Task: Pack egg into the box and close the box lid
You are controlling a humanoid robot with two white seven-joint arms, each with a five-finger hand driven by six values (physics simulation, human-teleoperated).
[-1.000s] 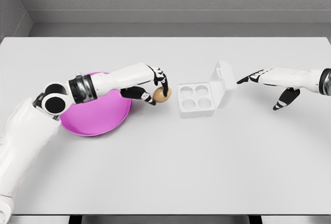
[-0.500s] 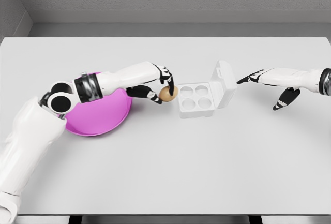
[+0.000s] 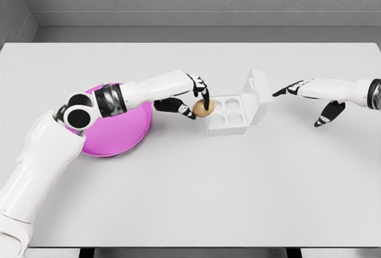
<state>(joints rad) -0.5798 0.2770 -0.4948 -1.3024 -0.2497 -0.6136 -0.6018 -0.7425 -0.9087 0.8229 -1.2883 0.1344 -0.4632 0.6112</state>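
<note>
The left hand (image 3: 193,96) holds the egg (image 3: 203,108) between thumb and fingertips, pinched from above, and the egg hangs right at the near-left edge of the box (image 3: 226,115). It is not yet over any of the four cups, as far as I can judge.

The main danger is this edge. If the hand goes down now, the egg may strike the rim of the box and slip out of the light pinch, or it may push the box away across the tabletop (image 3: 196,192), because nothing holds the box in place. A release too early would let the egg roll on the tabletop, to the near side of the hand. The grip covers only the top of the egg, so a quick move could also turn it loose.

Beyond the hand, the lid (image 3: 257,96) stands open and almost upright at the far side of the box; it does not block the cups. The pink plate (image 3: 119,136) lies behind the hand, under the forearm. The right hand (image 3: 309,97) waits with relaxed, spread fingers on the other side of the lid, apart from it, holding nothing.
</note>
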